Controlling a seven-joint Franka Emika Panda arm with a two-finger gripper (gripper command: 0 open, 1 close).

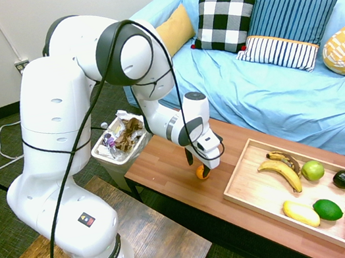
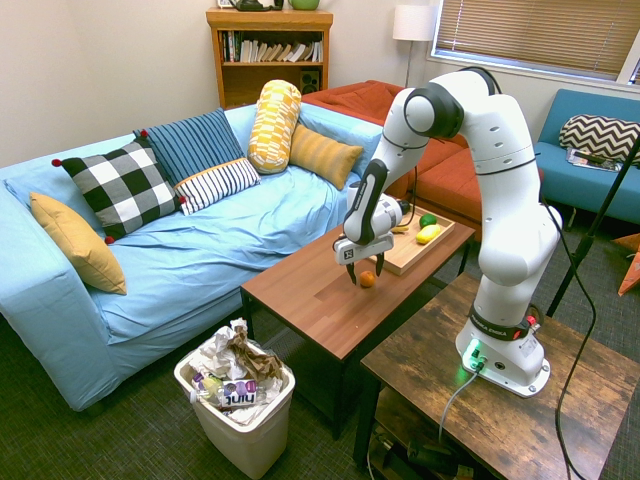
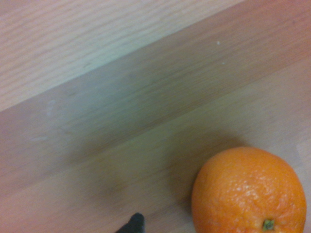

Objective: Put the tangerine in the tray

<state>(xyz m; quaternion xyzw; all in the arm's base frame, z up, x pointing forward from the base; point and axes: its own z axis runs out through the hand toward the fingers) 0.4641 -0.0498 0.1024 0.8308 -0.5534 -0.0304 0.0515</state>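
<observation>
Viewpoint: sides are as in the first exterior view, sofa [image 1: 233,91] on the far side.
Counter edges: the tangerine [image 1: 202,172] lies well inside the near and far long edges of the counter [image 1: 159,165]; the left end is further off, with the bin [image 1: 121,141] beyond it.
Open room: bare wood runs left of the tangerine and in a strip between it and the left wall of the tray [image 1: 236,170].
Tray room: pale bare bottom shows at its left and near-left; the bananas [image 1: 280,173] lie toward the far side, the green apple [image 1: 312,170] and avocado [image 1: 343,179] to their right, the yellow fruit [image 1: 301,213] and green fruit [image 1: 328,210] nearer.
Fingers: released and spread, pointing down close about the tangerine, one [image 2: 379,265] on the tray side; contact cannot be told.
Tangerine: on the counter, outside the tray; small, round, bright orange, its finely pitted skin glossy, with a small green stem spot.
Shading: a soft shadow spreads on the wood beside it.
</observation>
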